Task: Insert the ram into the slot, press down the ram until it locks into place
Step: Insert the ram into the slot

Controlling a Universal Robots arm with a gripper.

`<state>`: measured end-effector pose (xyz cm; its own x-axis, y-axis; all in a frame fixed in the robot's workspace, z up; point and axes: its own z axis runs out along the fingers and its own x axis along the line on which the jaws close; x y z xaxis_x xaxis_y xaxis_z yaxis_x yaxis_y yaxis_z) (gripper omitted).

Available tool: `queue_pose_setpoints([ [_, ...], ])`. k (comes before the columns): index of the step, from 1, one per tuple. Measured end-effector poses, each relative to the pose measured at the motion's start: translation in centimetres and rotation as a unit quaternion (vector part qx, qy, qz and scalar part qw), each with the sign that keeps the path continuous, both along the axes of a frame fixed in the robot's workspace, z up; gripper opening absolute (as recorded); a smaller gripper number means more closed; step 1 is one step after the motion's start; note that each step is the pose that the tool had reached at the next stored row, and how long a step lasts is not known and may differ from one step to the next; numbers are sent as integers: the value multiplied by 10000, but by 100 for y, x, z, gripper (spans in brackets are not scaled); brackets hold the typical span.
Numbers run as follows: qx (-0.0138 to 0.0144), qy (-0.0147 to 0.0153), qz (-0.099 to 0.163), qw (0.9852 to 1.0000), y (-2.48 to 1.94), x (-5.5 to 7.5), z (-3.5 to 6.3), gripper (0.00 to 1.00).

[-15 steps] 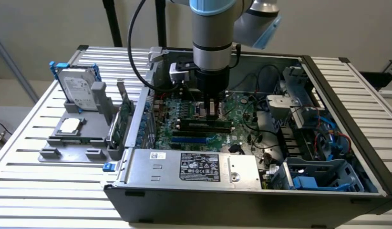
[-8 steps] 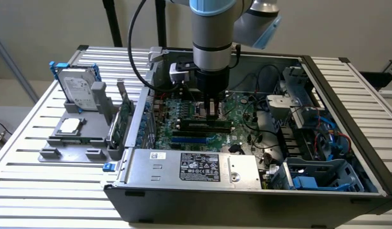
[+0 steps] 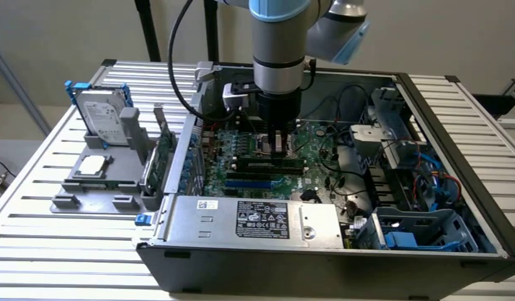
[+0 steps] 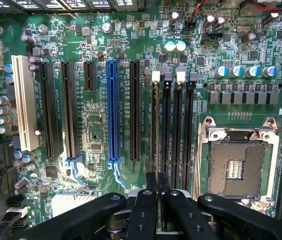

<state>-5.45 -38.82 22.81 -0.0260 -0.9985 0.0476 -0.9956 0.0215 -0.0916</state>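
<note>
While hovering over the slot [image 4: 166,127], fingers [image 4: 146,210] pressed together (a RAM stick held edge-on between them), motherboard [image 4: 96,125] below.

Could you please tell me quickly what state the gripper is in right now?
Gripper: closed, fingertips together just over the black memory slots; a RAM stick is pinched between them.
</note>
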Motion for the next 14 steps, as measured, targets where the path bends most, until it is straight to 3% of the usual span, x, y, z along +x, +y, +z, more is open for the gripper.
queue_pose_setpoints([
  [5,-6,0,2,10000,0,2,8,13],
  [14,-48,1,1,10000,0,-3,14,13],
])
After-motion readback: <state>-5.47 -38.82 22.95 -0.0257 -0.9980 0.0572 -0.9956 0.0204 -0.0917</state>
